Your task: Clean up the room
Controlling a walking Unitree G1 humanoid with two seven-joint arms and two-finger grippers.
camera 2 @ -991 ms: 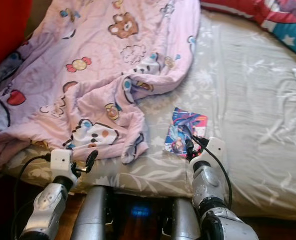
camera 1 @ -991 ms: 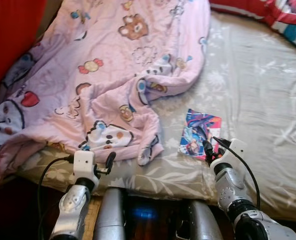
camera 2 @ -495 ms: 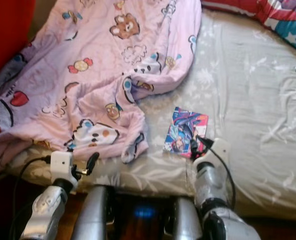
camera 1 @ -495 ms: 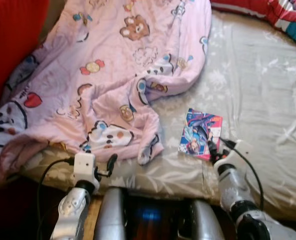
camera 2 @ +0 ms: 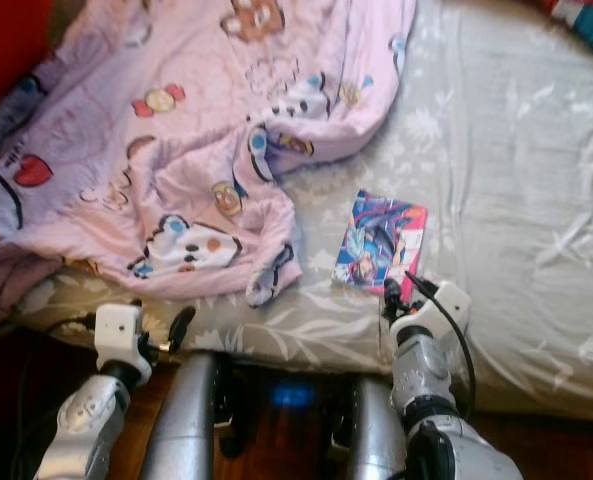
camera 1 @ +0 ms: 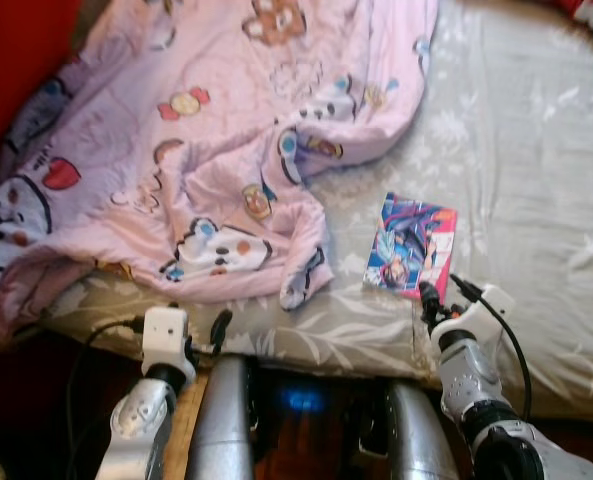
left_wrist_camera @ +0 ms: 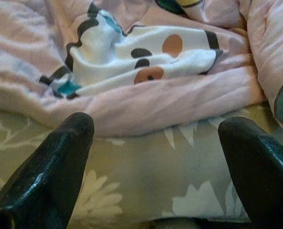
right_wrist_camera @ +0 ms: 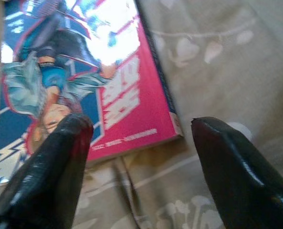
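Bed (camera 1: 536, 170): book (camera 1: 411, 247) just beyond right end effector (right_wrist_camera: 141, 138), apparently untouched.

The pink blanket (camera 1: 206, 140) was cut off at the top and left edges. In the right wrist view the comic book (right_wrist_camera: 79, 71) ran past the top edge, and its cover text (very glossy) was too blurred to read.
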